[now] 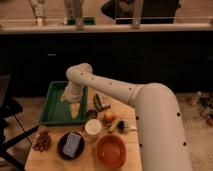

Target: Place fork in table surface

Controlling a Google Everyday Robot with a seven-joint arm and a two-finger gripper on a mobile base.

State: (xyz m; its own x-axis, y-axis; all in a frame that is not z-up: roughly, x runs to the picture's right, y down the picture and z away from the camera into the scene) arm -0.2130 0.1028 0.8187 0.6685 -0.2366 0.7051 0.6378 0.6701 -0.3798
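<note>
My gripper (73, 108) hangs at the end of the white arm (115, 92), low over the right half of the green tray (50, 114). The arm comes in from the lower right and bends above the tray's far edge. The fork cannot be made out; it may be hidden under the gripper. The light wood table surface (46, 161) shows bare at the front left corner and along the front edge.
On the table stand a white cup (93, 127), an orange bowl (111, 150), a dark plate with a blue sponge (71, 145), a reddish cluster (42, 141), an apple (109, 118), a white-handled brush (125, 126) and a dark green item (98, 102). A dark counter runs behind.
</note>
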